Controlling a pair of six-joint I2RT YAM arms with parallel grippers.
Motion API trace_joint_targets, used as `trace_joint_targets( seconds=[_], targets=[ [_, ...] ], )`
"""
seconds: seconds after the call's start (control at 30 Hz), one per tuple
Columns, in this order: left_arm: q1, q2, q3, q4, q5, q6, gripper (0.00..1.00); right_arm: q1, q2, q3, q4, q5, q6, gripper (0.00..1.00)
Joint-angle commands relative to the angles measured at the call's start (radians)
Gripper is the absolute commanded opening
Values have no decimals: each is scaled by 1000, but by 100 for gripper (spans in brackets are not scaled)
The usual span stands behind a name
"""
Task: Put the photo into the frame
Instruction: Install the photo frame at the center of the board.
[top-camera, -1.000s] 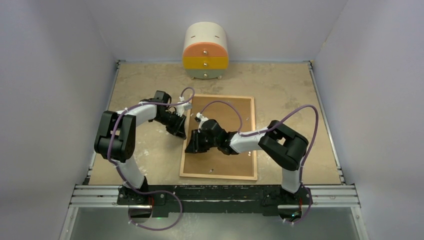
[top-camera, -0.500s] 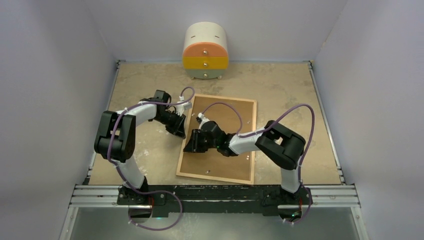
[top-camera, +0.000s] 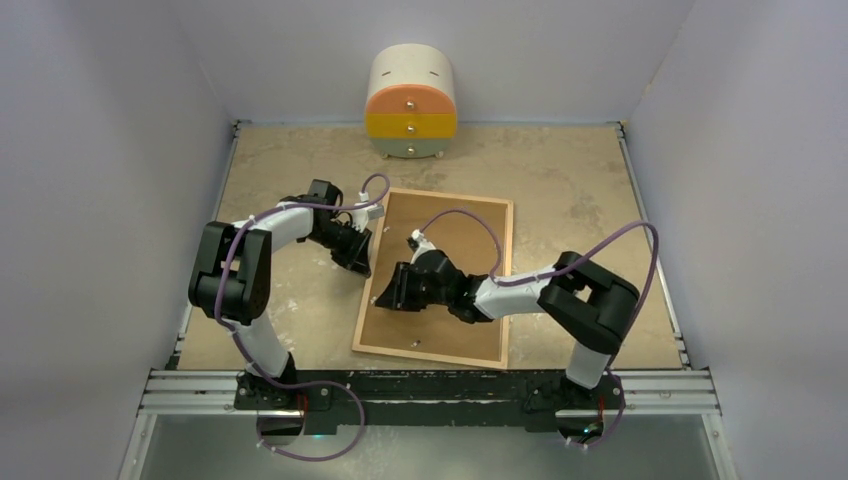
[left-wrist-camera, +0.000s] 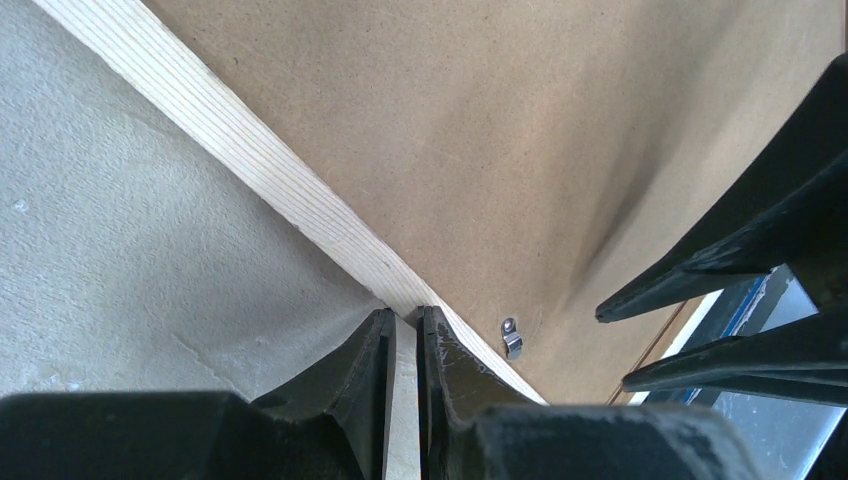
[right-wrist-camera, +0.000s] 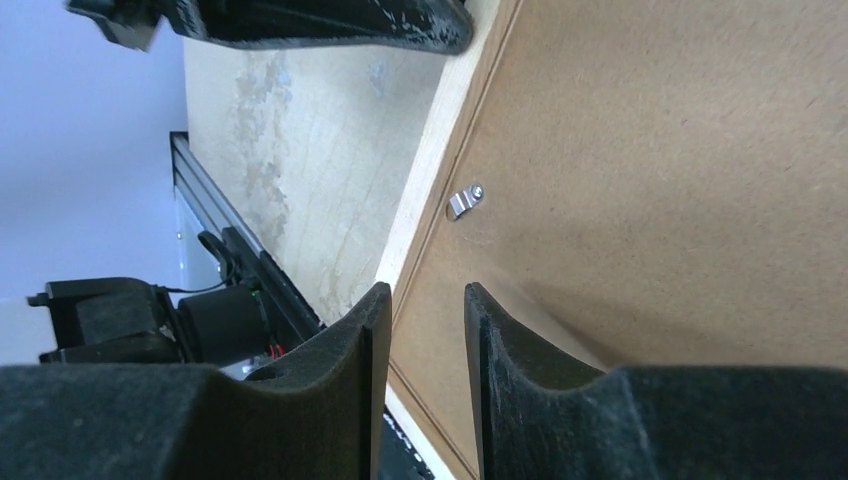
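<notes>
The frame (left-wrist-camera: 250, 152) lies back-up mid-table, its brown backing board (left-wrist-camera: 450, 120) in place (the photo shows nowhere, so I cannot tell if it is inside), the left gripper (left-wrist-camera: 402, 322) pinching its 9 o'clock rail, the right gripper (top-camera: 386, 297) part-open and empty at 8 o'clock.

Right end effector (right-wrist-camera: 425, 292) parted over frame (right-wrist-camera: 440, 150) edge, brown backing (right-wrist-camera: 650, 150) (metal clip (right-wrist-camera: 463, 201))
</notes>
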Motion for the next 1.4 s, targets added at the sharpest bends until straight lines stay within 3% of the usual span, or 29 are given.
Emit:
trace_joint_targets(
  seconds=[0.0,0.4,1.37],
  targets=[
    [-6,-7,5,15,-30,45,15,29,50,-3,41,9,46,36],
    [-6,-7,-7,22,-11,32,13,51,143,80,41,49,53,34],
    [-8,5,-7,26,4,38,10,60,172,174,-75,215,-15,27]
  ],
)
